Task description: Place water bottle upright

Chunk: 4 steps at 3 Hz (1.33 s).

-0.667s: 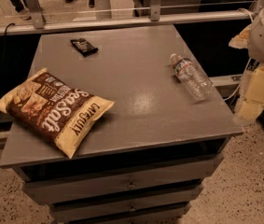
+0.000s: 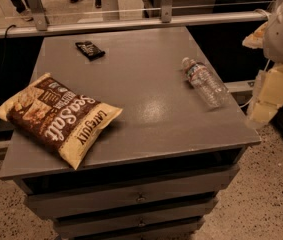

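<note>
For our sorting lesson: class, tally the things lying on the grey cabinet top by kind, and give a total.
Water bottle, lying on its side: 1
Late July chip bag: 1
Small dark snack packet: 1
Total: 3
The tool hangs beyond the cabinet top's right edge, not counted.

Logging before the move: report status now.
Pincer off right edge of grey table. Small clear ribbed plastic bottle lying flat near that edge. Nothing between them; brown snack bag far left.
</note>
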Available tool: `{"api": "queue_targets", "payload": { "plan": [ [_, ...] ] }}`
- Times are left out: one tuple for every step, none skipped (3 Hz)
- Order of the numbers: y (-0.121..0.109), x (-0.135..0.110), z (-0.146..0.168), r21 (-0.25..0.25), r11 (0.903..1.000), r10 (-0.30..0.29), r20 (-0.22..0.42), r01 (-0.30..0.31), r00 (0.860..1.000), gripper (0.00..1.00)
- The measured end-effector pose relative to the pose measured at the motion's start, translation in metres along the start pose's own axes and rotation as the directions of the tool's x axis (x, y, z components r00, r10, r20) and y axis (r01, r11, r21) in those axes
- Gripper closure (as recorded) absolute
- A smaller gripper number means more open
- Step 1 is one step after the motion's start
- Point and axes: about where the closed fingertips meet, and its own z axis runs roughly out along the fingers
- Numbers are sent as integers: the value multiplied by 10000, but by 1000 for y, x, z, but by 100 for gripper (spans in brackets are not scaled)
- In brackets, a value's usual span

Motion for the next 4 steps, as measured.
{"api": "queue_targets", "payload": {
  "plan": [
    [-34,-19,28,26,9993,359,748,-362,9965,0],
    [-97,-34,65,453,9920,1122,1104,-1177,9875,0],
    [-146,-39,102,646,9664,2395,1264,-2489,9626,0],
    [-178,-43,140,604,9145,3921,1124,-4001,9131,0]
  ]
}}
